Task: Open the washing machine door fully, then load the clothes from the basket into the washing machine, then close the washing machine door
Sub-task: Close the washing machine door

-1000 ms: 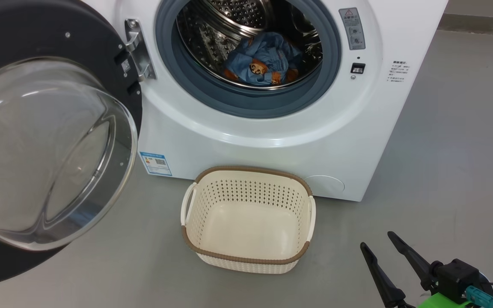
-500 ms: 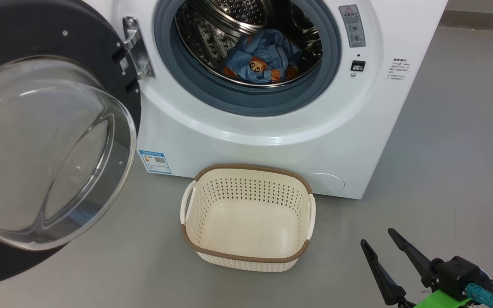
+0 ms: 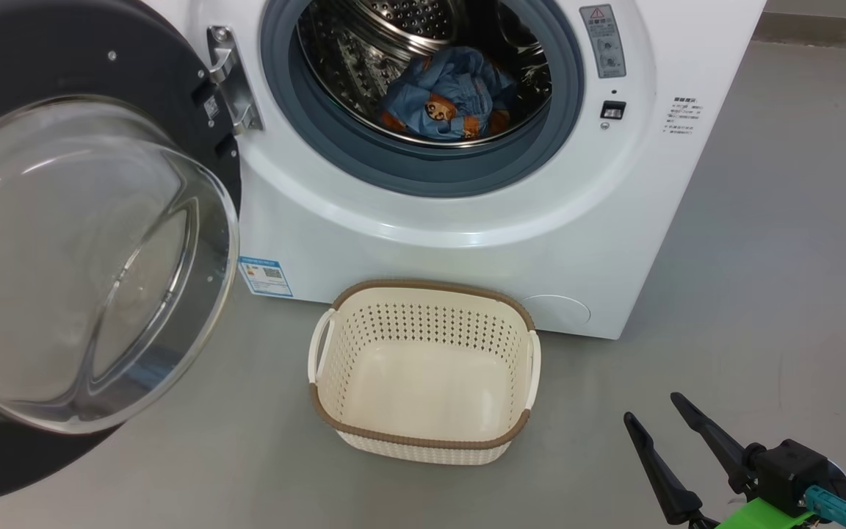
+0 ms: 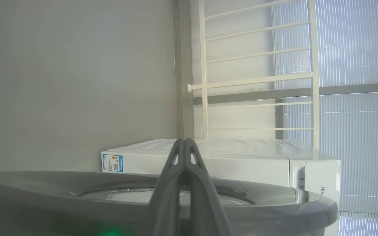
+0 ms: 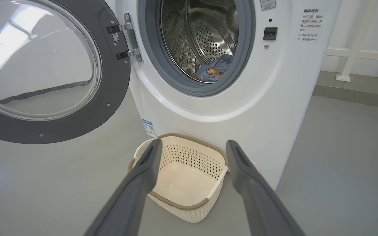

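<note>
The washing machine (image 3: 467, 220) stands with its door (image 3: 85, 257) swung wide to the left. Light blue clothes (image 3: 452, 103) with orange-brown prints lie inside the steel drum. The cream basket (image 3: 423, 441) sits empty on the floor in front of the machine. My right gripper (image 3: 652, 408) is open and holds nothing, low at the right, about a hand's width right of the basket. In the right wrist view its fingers (image 5: 149, 160) point at the basket (image 5: 179, 205) and the clothes (image 5: 213, 68). My left gripper (image 4: 184, 141) is shut and empty, just over the door's dark rim (image 4: 274, 203); contact cannot be told.
Grey floor spreads to the right of the machine. Behind the machine are a white railing (image 4: 258, 80) and window blinds (image 4: 356, 49). A blue label (image 3: 265, 275) marks the machine's lower left front.
The whole head view has shifted slightly, so the camera has moved. The door, the clothes, the basket and my right gripper keep their places.
</note>
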`<state>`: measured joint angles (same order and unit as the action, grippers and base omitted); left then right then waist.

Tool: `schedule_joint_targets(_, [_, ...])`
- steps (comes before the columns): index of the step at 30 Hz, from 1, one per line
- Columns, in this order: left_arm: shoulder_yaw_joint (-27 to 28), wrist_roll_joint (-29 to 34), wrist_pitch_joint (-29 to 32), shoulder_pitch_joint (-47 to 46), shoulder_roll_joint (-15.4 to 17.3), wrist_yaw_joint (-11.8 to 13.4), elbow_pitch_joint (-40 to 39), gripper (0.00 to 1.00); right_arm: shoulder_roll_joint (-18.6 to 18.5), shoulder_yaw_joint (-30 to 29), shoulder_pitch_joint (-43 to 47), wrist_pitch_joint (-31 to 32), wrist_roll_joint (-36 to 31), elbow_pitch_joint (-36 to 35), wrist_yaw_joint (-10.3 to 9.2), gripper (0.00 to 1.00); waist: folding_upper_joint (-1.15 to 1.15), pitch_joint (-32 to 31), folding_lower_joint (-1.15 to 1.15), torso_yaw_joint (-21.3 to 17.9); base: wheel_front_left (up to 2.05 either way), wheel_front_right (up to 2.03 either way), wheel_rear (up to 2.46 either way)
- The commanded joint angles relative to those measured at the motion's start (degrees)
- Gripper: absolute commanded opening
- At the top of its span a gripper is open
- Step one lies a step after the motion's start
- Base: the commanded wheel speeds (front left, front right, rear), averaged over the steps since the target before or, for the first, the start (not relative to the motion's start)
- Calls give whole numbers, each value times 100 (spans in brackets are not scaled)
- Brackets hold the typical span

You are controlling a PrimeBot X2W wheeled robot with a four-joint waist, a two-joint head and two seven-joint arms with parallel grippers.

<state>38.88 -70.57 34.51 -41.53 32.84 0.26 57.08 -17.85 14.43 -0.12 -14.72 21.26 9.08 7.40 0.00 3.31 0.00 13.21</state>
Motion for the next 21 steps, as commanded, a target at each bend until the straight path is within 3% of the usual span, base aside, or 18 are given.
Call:
schedule_joint_targets(1, [-49,-81,151,-139,143,-9,-68,0,-92,135,-197,-28,41,-117,9,100,0,0,0,2,0,0,0])
schedule_joint_targets(12, [-159,-165,740,12,18,-11,-197,0,-37,106,-162,-28,35,-112,9,100,0,-38,0,47,0,0,0])
schedule_joint_targets(21, [-347,-140,1280,334,-174,197,-855,0,60,44,-99,-28,13,-117,9,100,0,-134,0,109,0,0,0])
